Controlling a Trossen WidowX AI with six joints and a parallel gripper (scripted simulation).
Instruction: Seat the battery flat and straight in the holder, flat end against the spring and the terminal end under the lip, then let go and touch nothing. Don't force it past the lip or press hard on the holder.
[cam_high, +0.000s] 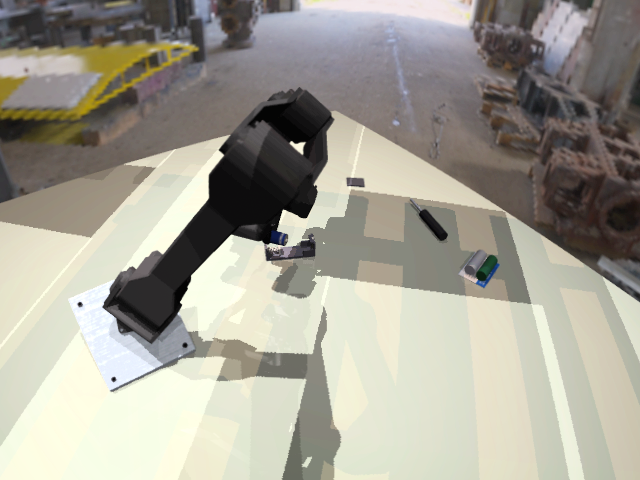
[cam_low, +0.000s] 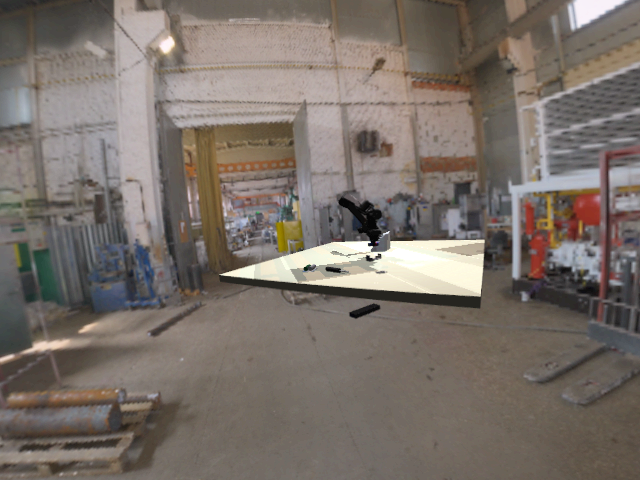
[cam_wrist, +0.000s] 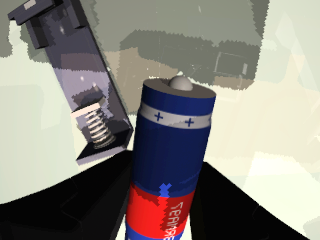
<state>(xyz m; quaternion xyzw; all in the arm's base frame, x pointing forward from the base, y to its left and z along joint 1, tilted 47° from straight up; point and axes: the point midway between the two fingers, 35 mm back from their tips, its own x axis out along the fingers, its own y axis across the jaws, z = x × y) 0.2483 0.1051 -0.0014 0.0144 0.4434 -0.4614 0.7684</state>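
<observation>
The blue and red battery (cam_high: 279, 238) (cam_wrist: 172, 145) is held between the fingers of my gripper (cam_wrist: 164, 167), which is shut on it. Its terminal end, with the round nub and plus marks, points away from the gripper; its flat end is hidden in the wrist view. The dark holder (cam_high: 292, 252) (cam_wrist: 82, 75) lies on the table. The battery is outside the holder and above the table, with the holder to its left in the wrist view. The spring (cam_wrist: 99, 131) stands at the holder's near end in that view, the lip end (cam_wrist: 31, 11) at the top left. The battery and holder are not parallel.
A black screwdriver (cam_high: 433, 224) (cam_low: 333, 269), a board with a grey and a green cylinder (cam_high: 479, 267) (cam_low: 309, 267), and a small dark flat piece (cam_high: 355, 181) lie on the table (cam_high: 413, 413) (cam_low: 413, 279). The arm's metal base plate (cam_high: 118, 361) is at the left.
</observation>
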